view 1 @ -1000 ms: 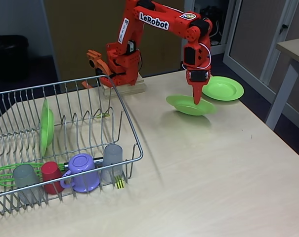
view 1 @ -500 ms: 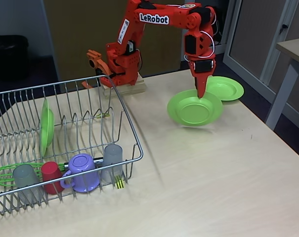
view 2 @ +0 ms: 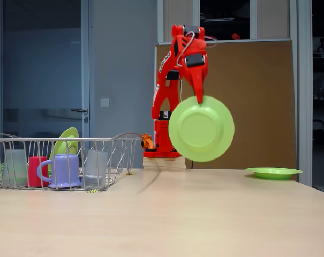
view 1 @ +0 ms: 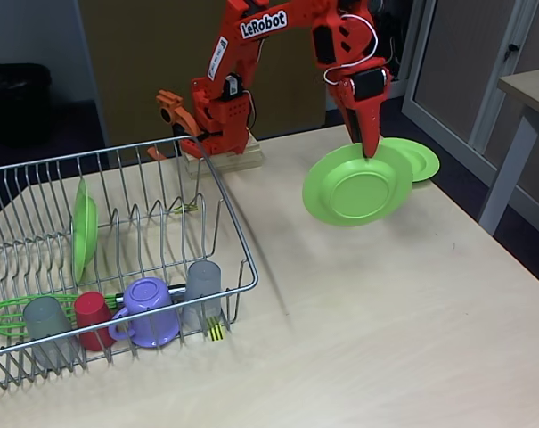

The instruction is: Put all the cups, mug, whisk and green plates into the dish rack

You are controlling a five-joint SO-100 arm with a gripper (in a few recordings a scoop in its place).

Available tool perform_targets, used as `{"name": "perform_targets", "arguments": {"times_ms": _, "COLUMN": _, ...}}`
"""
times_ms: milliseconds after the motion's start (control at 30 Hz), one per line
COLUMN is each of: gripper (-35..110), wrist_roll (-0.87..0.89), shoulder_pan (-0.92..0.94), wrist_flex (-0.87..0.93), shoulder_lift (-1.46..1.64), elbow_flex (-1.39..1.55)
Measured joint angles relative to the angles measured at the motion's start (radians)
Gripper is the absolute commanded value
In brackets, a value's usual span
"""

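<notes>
A: We see the red two-finger tool (view 1: 369,147) pinched on the top rim of a round lime-green plastic plate (view 1: 356,185), which hangs clear above the pale wooden table (view 1: 385,321), face tilted toward us. Side fixed view agrees: tool (view 2: 197,97) at the plate's (view 2: 201,129) 12 o'clock, plate well off the table (view 2: 204,214).

B: Second lime-green plate (view 1: 419,158) lies flat on the table at 3 o'clock of the held one, partly behind it. Flat and apart in the side view too (view 2: 273,172).

A: Silver wire dish rack (view 1: 229,218) sits at 8 o'clock of the tool. Third green plate (view 1: 84,229) stands on edge between its prongs.

B: Along the rack's front we log a translucent grey tumbler (view 1: 46,324), opaque red cup (view 1: 93,316), lavender handled mug (view 1: 150,312) and another grey tumbler (view 1: 203,285). Green wire whisk (view 1: 6,314) lies at the rack's 9 o'clock end.
</notes>
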Motion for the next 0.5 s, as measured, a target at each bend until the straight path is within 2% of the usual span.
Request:
{"name": "perform_targets", "arguments": {"times_ms": 233, "gripper": 0, "wrist_roll": -0.241, "shoulder_pan": 0.061, "wrist_flex": -0.020, "shoulder_lift": 0.051, "elbow_flex": -0.091}}
{"name": "perform_targets", "arguments": {"times_ms": 500, "gripper": 0, "wrist_roll": -0.397, "shoulder_pan": 0.265, "wrist_flex": -0.092, "shoulder_lift": 0.305, "elbow_flex": 0.080}}
